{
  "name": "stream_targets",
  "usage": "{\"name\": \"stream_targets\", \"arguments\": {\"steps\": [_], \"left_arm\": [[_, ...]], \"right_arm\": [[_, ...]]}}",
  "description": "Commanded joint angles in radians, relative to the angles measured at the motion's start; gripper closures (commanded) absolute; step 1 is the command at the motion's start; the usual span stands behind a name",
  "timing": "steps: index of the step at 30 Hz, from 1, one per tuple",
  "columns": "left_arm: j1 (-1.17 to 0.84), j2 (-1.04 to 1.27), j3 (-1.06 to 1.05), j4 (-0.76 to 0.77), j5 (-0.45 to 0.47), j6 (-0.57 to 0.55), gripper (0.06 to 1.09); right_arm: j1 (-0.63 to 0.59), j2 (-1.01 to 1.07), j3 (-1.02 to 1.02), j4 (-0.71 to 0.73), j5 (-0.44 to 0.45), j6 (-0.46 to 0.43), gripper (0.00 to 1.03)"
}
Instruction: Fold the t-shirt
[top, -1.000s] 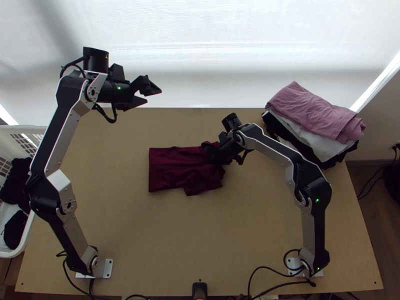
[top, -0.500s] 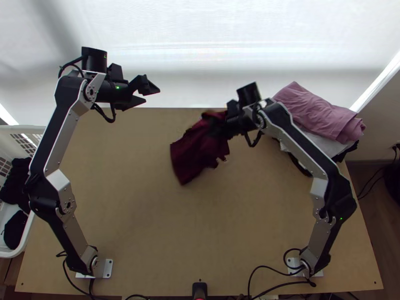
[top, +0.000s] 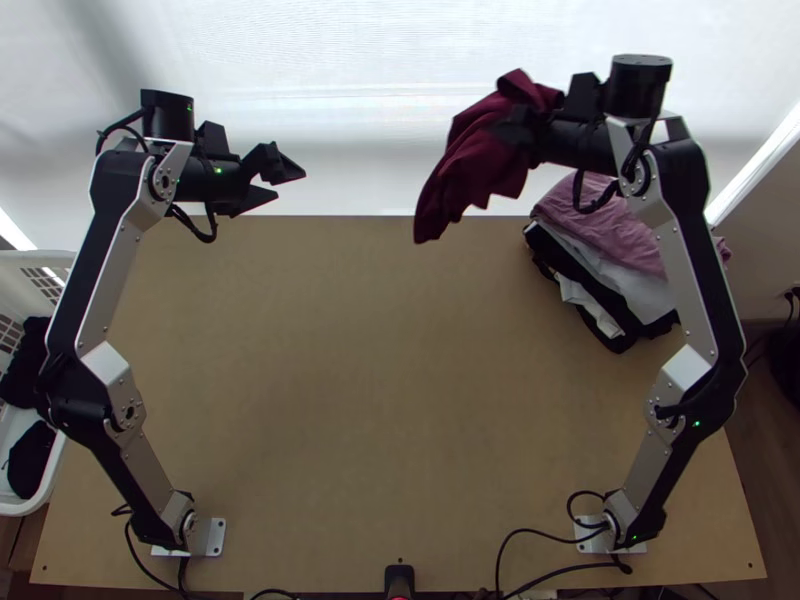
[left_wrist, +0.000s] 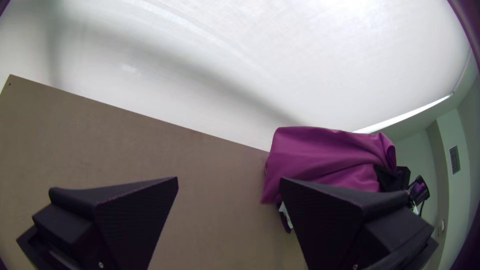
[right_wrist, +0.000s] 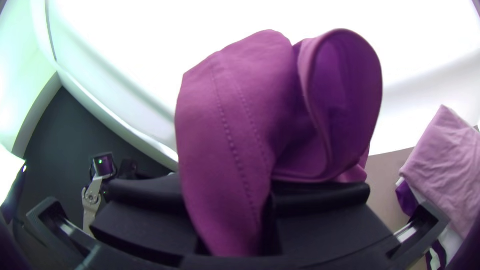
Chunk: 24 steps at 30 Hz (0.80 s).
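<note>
Left pincer (top: 290, 185) wide, right pincer (top: 514, 132) gripping bunched maroon t-shirt (top: 474, 166), long axis slanting toward near left

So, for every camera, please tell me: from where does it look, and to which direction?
Top view: high over the near edge, looking steeply down on the table; left arm and right arm show.
Left wrist view: on the left arm, facing across the table; its end effector shows.
Right wrist view: on the right arm, facing the t-shirt in the right end effector.
Shared: top and right wrist views show the t-shirt.
</note>
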Motion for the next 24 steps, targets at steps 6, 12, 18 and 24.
{"name": "stream_targets", "arguments": {"steps": [6,12,18,24], "left_arm": [[0.029,-0.049,-0.006,-0.021,0.008,0.003,0.1],[0.033,-0.052,-0.011,-0.04,0.007,0.005,0.1],[0.026,-0.049,0.002,-0.038,-0.006,0.003,0.1],[0.013,-0.043,0.002,-0.037,-0.012,-0.001,0.1]], "right_arm": [[-0.133,-0.033,0.013,0.13,0.061,0.065,1.0],[-0.222,-0.024,0.004,0.185,0.062,0.094,1.0],[-0.287,-0.008,-0.029,0.19,0.05,0.087,1.0],[-0.328,0.013,-0.042,0.197,0.013,0.053,1.0]]}}
